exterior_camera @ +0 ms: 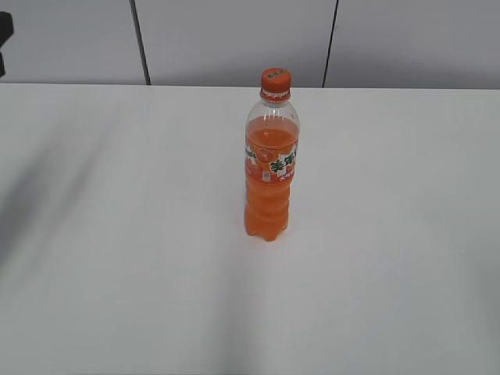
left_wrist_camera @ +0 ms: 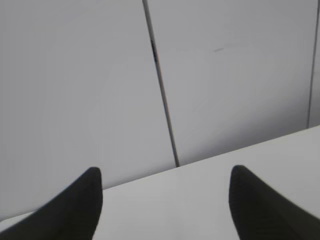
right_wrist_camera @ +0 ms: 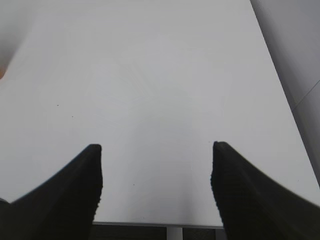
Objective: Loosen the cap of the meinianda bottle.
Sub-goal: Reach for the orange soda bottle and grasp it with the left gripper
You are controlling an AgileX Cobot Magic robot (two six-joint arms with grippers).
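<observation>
Standing upright near the middle of the white table (exterior_camera: 117, 234), the meinianda bottle (exterior_camera: 270, 176) has bare tabletop on every side of it in the exterior view. Its cap (exterior_camera: 275, 79) sits on top of the neck, in line with the table's far edge as seen from this camera, where the surface meets a pale panelled wall (exterior_camera: 234, 39) with two dark seams. To the left, right and near side of the bottle the table runs out of the picture with only soft shadows on it. A small dark part of the left gripper shows at the far left edge of that view.

Only a small part of the left gripper appears in the exterior view. The left gripper (left_wrist_camera: 165, 207) shows in its wrist view as two dark fingers (left_wrist_camera: 75, 210) set well apart, with nothing between them; beyond them lies the table's far edge and the panelled wall, and the bottle is not in that picture. The right gripper (right_wrist_camera: 156, 187) likewise has its fingers (right_wrist_camera: 70, 190) spread wide over bare tabletop, holding nothing, with the table's edge just below them and its right edge running up the picture. A sliver of orange touches the left border of that view, well apart from the fingers.
</observation>
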